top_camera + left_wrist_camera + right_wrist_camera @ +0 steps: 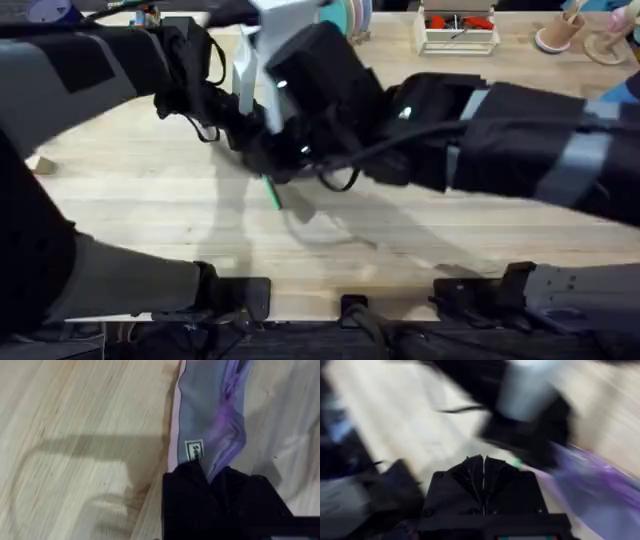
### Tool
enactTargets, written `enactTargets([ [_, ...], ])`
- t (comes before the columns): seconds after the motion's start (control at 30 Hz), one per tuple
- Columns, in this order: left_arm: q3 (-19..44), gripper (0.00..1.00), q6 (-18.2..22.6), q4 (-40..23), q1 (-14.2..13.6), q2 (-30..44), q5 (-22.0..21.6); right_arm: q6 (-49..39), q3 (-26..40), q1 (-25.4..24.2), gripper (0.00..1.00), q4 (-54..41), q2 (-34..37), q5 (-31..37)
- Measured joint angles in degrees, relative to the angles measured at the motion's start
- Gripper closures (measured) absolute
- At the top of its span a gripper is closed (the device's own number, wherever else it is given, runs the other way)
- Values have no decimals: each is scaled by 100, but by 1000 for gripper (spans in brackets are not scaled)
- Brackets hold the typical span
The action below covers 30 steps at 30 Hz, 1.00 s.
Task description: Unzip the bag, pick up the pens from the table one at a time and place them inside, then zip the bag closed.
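two arms (420, 130), one bag (210, 415), perhaps one green pen (271, 193)

A white tray (457, 32) holding red items stands at the top right; beside it, wooden stands (563, 30) near the corner.

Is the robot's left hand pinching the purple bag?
Yes, the left gripper is shut on a fold of the bag.
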Motion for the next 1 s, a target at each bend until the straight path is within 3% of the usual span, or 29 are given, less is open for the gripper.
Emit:
enactTargets([
  [0.1, 0, 960, 0, 27, -33, 0, 79, -164, 113, 263, 972, 58, -80, -291],
  [0.4, 0, 960, -2, 25, -36, 2, 84, -276, 122, 237, 973, -133, -139, -436],
  [0.63, 0, 960, -2, 23, -36, 0, 84, -287, 122, 237, 968, -781, -364, 102],
  [0.67, 0, 960, -2, 23, -36, 0, 84, -282, 122, 237, 915, -855, -455, 231],
  [0.73, 0, 960, -2, 25, -36, 2, 84, -304, 122, 236, 664, -973, -671, 512],
  [0.83, 0, 960, -2, 25, -36, 0, 84, -311, 122, 234, 459, -1105, -1035, 958],
  [0.93, 0, 960, -2, 23, -36, 0, 84, -339, 122, 234, 74, -1224, -1328, 1395],
  [1.0, 0, 960, -2, 24, -36, 0, 87, -374, 122, 230, 11, -1332, -1508, 1760],
])
